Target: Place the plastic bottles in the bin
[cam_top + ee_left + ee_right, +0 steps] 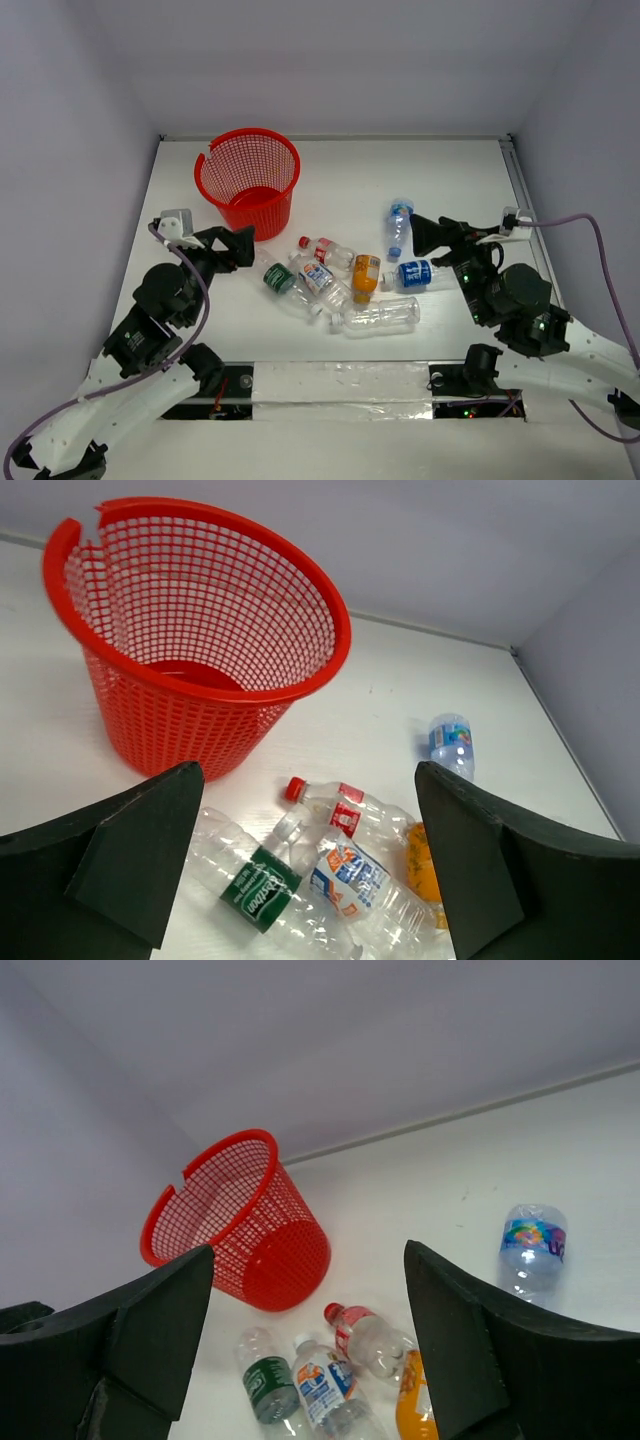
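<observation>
Overhead view. The bin (248, 180) stands upright on the far-left part of the table (450, 170). The plastic bottles (320, 282) — seven, all lying on the table outside the bin — form a loose cluster between the two arms. A green-labelled bottle (278, 277) lies nearest the left gripper (243, 248), an orange bottle (365, 277) sits at centre, and a blue-labelled bottle (412, 273) lies near the right gripper (416, 236). Both grippers have their fingers spread apart and grasp nothing (each wrist view shows two dark fingers wide at the frame's sides, with bottles and bin between them).
</observation>
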`<control>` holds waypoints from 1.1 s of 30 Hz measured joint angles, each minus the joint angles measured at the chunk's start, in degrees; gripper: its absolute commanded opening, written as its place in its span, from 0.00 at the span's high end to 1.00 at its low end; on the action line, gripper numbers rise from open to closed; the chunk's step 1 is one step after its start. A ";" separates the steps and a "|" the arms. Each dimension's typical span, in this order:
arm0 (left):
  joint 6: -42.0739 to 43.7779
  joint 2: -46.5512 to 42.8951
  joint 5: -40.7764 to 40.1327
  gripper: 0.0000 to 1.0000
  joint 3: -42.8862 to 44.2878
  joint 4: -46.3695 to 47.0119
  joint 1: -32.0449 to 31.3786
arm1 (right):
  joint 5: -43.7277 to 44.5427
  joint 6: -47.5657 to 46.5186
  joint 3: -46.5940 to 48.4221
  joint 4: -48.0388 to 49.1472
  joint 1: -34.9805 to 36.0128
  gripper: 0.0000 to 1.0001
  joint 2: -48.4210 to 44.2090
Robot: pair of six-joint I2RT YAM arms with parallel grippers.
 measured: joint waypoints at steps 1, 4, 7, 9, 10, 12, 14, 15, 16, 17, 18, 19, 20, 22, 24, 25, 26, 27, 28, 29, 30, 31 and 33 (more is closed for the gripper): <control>-0.02 0.66 0.79 0.16 0.22 0.04 0.00 | 0.76 0.17 -0.55 -0.68 0.00 0.23 -0.50; -0.55 3.19 4.11 0.27 1.29 0.13 0.00 | 2.21 0.72 -0.92 -3.04 0.02 0.43 -1.90; -1.60 6.14 7.80 0.54 2.19 1.60 0.02 | 3.41 1.11 -0.92 -5.22 0.02 0.84 -4.83; -2.40 8.37 10.43 0.82 2.32 3.19 0.02 | 4.28 1.73 -1.01 -6.45 0.07 0.99 -7.98; -3.21 9.88 11.74 0.90 2.34 4.31 0.00 | 4.74 2.03 -1.09 -7.02 0.07 1.00 -9.55; -4.33 13.77 13.84 1.00 2.84 6.34 -0.02 | 5.53 2.71 -1.44 -8.00 0.07 1.00 -14.45; -5.14 18.91 14.84 1.00 3.82 8.74 -0.68 | 6.14 3.34 -1.97 -8.46 0.07 1.00 -18.60; -5.60 22.25 14.71 1.00 4.52 9.99 -1.75 | 6.27 3.58 -2.43 -8.52 0.02 1.00 -20.35; -5.84 25.38 14.45 1.00 5.49 10.95 -2.91 | 6.34 3.85 -2.99 -8.74 0.04 1.00 -21.77; -6.01 28.59 14.21 1.00 7.04 11.93 -4.52 | 6.36 4.11 -3.56 -8.98 0.04 1.00 -22.82; -6.05 32.15 14.08 1.00 8.59 13.07 -5.79 | 6.45 4.55 -3.96 -9.66 0.04 1.00 -23.47; -6.08 36.39 14.03 0.92 10.29 14.23 -6.69 | 6.58 4.94 -4.42 -10.25 0.07 1.00 -23.76; -5.97 39.91 14.12 0.81 11.91 14.99 -7.41 | 6.56 5.25 -4.66 -10.97 0.04 0.96 -23.76; -5.62 47.80 14.36 0.57 15.98 16.28 -8.00 | 6.45 6.21 -5.03 -12.22 0.07 0.73 -23.54; -5.57 54.82 14.47 0.43 20.79 16.74 -7.98 | 6.25 6.99 -5.31 -13.00 0.07 0.54 -23.32; -5.51 58.69 14.62 0.40 23.63 16.70 -7.96 | 6.05 7.39 -5.44 -13.25 0.07 0.39 -23.23; -5.46 61.90 14.78 0.37 26.21 16.85 -7.98 | 5.90 7.91 -5.64 -13.31 0.07 0.33 -23.10; -5.31 65.68 15.04 0.33 29.57 16.50 -8.00 | 5.79 8.09 -5.84 -13.51 0.07 0.29 -22.95; -5.16 69.11 15.45 0.30 32.50 16.35 -8.00 | 5.62 8.33 -6.12 -13.53 0.07 0.22 -22.80; -5.09 72.72 15.69 0.28 36.15 15.69 -8.11 | 5.42 8.63 -6.45 -13.55 0.07 0.19 -22.58; -4.92 75.93 15.89 0.24 39.36 15.15 -8.24 | 5.14 8.85 -6.73 -13.73 0.07 0.16 -22.27; -4.70 79.54 16.20 0.23 42.88 14.49 -8.39 | 4.81 9.16 -7.04 -13.73 0.07 0.13 -21.94; -4.46 85.90 16.96 0.22 49.83 12.28 -8.85 | 4.09 9.53 -7.65 -13.73 0.07 0.10 -21.40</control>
